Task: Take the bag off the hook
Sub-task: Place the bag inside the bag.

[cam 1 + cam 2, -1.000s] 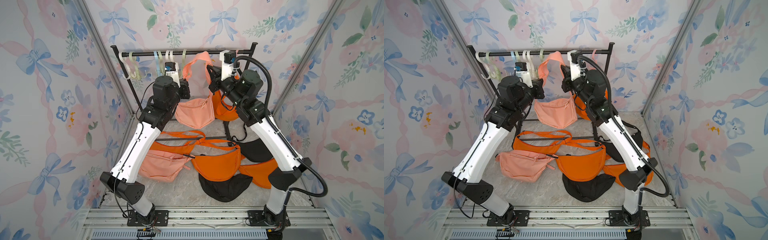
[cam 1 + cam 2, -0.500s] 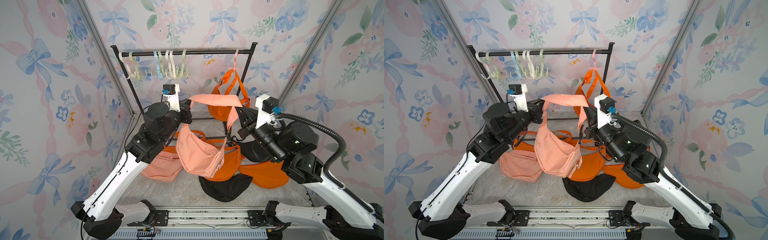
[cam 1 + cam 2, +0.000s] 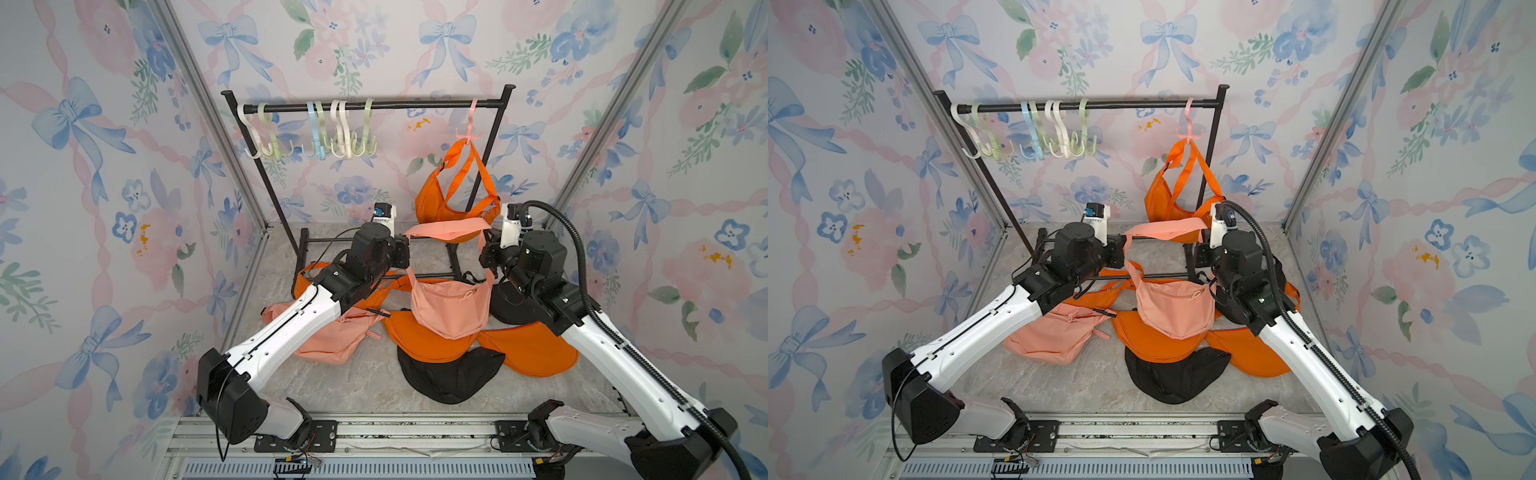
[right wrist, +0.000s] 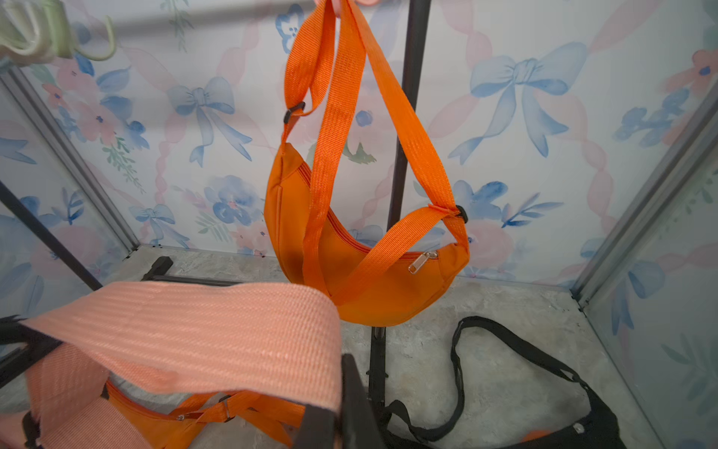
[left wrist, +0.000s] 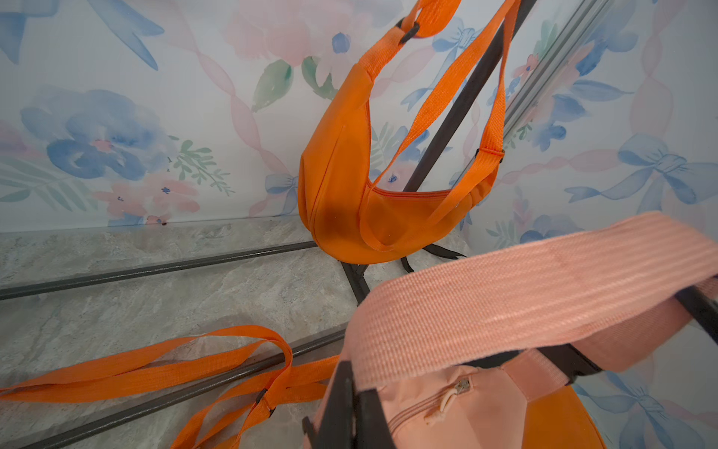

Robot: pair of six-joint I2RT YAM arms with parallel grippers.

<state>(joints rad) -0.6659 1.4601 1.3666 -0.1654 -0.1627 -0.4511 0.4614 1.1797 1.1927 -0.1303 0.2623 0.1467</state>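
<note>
Pink bag (image 3: 451,305) was found clear of the rail (image 3: 374,106), slung mid-frame in both top views by its strap (image 3: 446,228). The strap was held at both ends: left end effector (image 3: 404,252) clenched on one end, right end effector (image 3: 487,253) clenched on the other, with the webbing pulled roughly level between them. The grip was confirmed in the wrist views: dark fingers (image 5: 342,388) were closed on the webbing, and fingers (image 4: 359,400) likewise.

The bag body was seen hanging below the strap, over the pile (image 3: 428,340) of orange, black and pink bags on the table (image 3: 353,386). Whether its bottom was touching the pile could not be told.

Step judged: unhooking was done for this bag, and the set-down was in hand.

Next move judged: both end effectors would need to be lowered together toward the centre-frame pile. The strap should be let go only once the weight was taken by the table, and kept clear of the rack's lower bar (image 5: 155,268).

An orange bag (image 3: 453,199) was noted on the pink hook (image 3: 469,133), upper right of centre. Empty hooks (image 3: 311,137) were bunched upper left on the rail. If that bag was wanted too, a fresh reach up to the hook would be called for after release.
</note>
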